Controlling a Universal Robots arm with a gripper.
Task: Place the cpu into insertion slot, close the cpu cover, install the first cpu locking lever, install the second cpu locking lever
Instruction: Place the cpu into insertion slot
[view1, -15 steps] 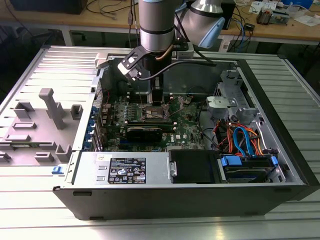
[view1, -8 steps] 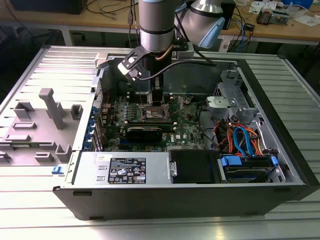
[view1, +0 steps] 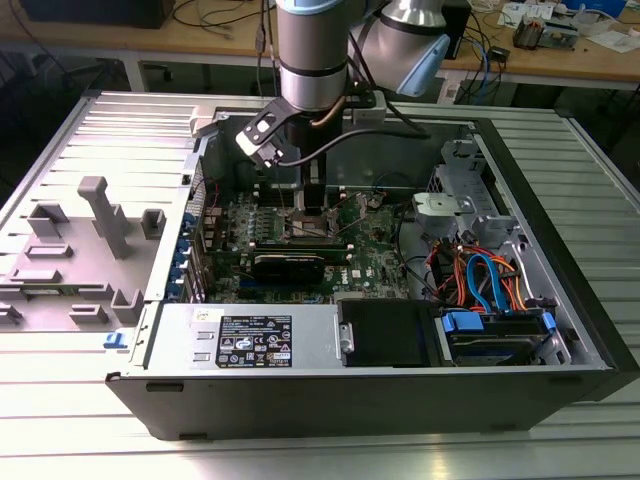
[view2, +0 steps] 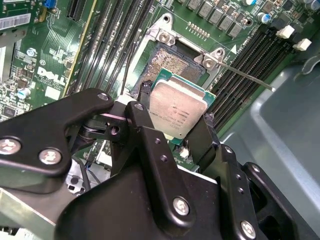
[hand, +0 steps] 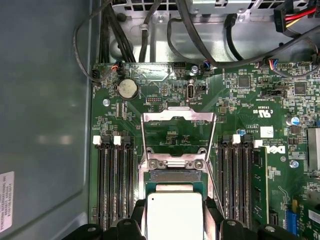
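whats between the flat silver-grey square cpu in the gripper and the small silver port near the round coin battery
In the first wrist view, the thin square silver metal cpu cover, flipped open, sits between the silver-grey cpu and the small silver port.

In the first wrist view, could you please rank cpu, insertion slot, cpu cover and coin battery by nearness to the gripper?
1. cpu, in the gripper.
2. insertion slot, just below it.
3. cpu cover, open beyond.
4. coin battery, past the cover.

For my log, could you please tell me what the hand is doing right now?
The hand is shut on the cpu at the insertion slot.
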